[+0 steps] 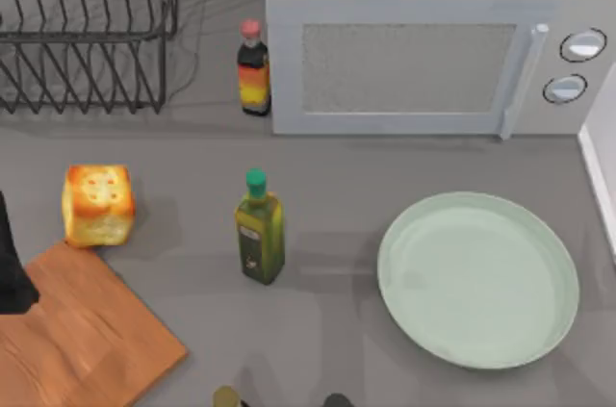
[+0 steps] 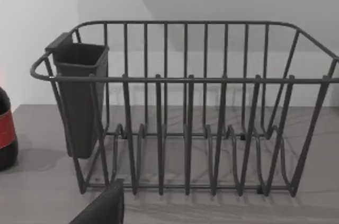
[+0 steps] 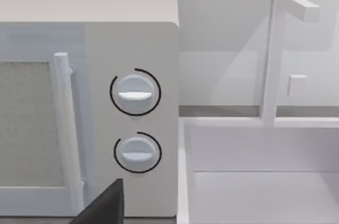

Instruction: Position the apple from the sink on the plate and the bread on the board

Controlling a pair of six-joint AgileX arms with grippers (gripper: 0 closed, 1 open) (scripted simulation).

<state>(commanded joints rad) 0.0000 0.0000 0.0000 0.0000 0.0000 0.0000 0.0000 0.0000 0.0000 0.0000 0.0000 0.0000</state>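
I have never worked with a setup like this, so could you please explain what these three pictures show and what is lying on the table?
This is a simulated two-armed AgileX robot at a grey table. One picture looks down at a slant from above; the other two come from cameras on the arms' wrists.

From above you see a mint-green plate on the right, with nothing on it, and a wooden board at the lower left. The bread sits on the table touching the board's corner, not yet on it. Between them stands an oil bottle; behind are a sauce bottle, a microwave and a wire dish rack.

The left wrist camera faces the rack, the right one the microwave and the sink. Nothing is visibly held.
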